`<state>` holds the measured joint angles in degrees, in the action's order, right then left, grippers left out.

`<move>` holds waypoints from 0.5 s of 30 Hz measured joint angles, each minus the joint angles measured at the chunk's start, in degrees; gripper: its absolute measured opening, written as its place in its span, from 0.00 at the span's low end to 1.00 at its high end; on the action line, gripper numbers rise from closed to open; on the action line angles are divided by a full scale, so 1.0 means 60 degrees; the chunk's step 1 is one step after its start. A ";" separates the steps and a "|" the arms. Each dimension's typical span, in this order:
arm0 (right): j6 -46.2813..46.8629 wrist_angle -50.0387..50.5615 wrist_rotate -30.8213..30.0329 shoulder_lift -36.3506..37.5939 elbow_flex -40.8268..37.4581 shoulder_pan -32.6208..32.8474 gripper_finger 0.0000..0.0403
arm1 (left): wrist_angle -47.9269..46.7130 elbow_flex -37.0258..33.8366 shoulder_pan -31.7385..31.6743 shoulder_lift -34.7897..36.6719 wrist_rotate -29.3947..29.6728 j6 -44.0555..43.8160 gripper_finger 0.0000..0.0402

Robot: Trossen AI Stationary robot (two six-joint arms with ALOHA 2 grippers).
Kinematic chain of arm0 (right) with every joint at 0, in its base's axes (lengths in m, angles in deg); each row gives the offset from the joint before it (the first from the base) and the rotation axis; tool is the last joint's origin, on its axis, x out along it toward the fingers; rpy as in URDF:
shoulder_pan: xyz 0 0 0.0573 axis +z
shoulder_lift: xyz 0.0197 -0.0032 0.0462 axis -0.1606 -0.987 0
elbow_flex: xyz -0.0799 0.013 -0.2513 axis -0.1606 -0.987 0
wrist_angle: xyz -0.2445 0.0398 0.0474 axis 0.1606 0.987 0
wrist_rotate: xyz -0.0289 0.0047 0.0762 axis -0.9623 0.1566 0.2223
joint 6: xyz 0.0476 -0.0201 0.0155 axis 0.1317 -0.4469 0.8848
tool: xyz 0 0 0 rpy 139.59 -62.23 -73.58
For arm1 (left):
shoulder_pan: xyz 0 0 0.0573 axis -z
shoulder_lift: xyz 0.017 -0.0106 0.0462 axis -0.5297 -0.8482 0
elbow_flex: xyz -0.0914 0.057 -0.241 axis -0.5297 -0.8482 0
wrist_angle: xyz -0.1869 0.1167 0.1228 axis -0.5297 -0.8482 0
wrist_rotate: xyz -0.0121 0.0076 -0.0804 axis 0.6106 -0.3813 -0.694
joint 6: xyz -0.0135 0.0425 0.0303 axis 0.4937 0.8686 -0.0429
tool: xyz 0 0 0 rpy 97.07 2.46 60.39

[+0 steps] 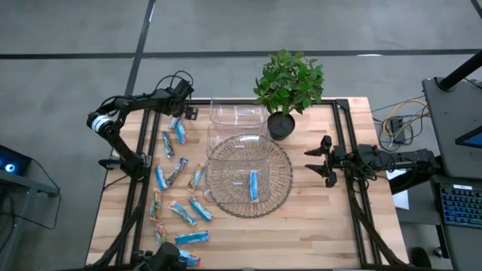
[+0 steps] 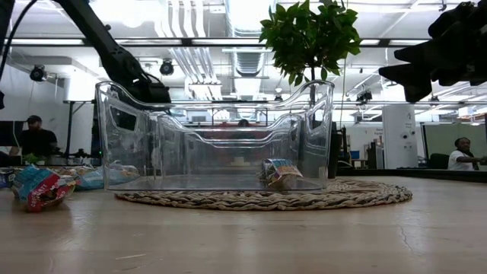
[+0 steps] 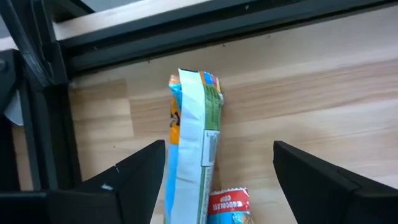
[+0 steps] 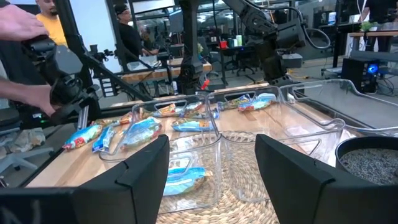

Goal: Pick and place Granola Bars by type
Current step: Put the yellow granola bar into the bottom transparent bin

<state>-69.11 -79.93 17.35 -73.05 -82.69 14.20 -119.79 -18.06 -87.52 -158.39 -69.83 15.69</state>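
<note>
I see the wood table (image 1: 316, 218) w/ a round woven mat (image 1: 280, 197) mid-table, three clear bins in a row: the near bin (image 1: 218, 162) holds one blue bar (image 1: 253, 184), the far bin (image 1: 238, 114) sits by the potted plant (image 1: 289, 84). Rest of the Granola Bars (image 1: 178, 192) lie scattered on the table's left side. My left gripper (image 3: 214, 177) hovers over a bar (image 3: 193, 146) at the far left edge, fingers spread wide, not touching. Right gripper (image 1: 322, 159) waits right of the mat, also spread, holding nothing.
</note>
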 joint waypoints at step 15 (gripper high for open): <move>0.0000 0.0000 0.0004 0.0000 0.0000 -0.0002 0.56 | 0.0041 -0.0256 0.0001 -0.0022 -0.0066 -0.0257 0.42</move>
<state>-69.11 -79.93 17.37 -73.04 -82.69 14.19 -119.55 -19.59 -87.51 -158.52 -70.23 14.15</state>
